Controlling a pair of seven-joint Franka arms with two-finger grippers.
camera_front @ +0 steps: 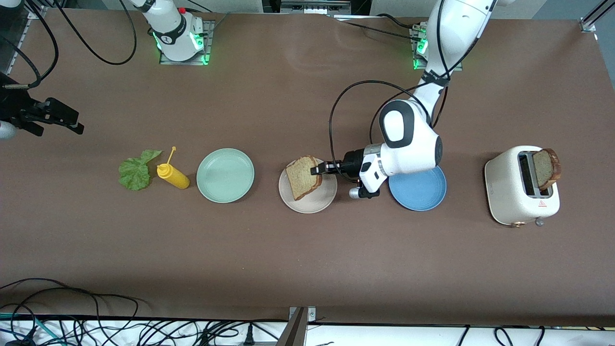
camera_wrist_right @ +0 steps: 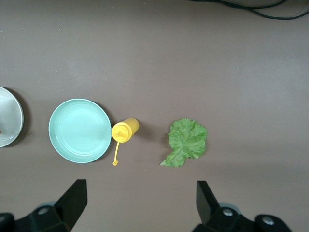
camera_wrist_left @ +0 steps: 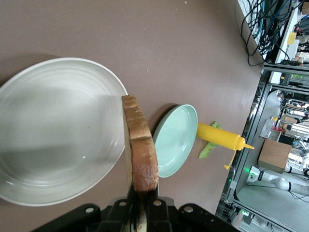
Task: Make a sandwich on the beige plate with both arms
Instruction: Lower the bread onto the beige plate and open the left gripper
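Brown table, mid-surface | left gripper clamps bread slice tilted over beige plate | right gripper spread wide, waiting by right-arm edge | advice: level slice, lower centred, then release.

Front view: high, facing both arm bases, whole table.
Left wrist view: close over the beige plate.
Right wrist view: high, straight down.
Shared: mint-green plate.
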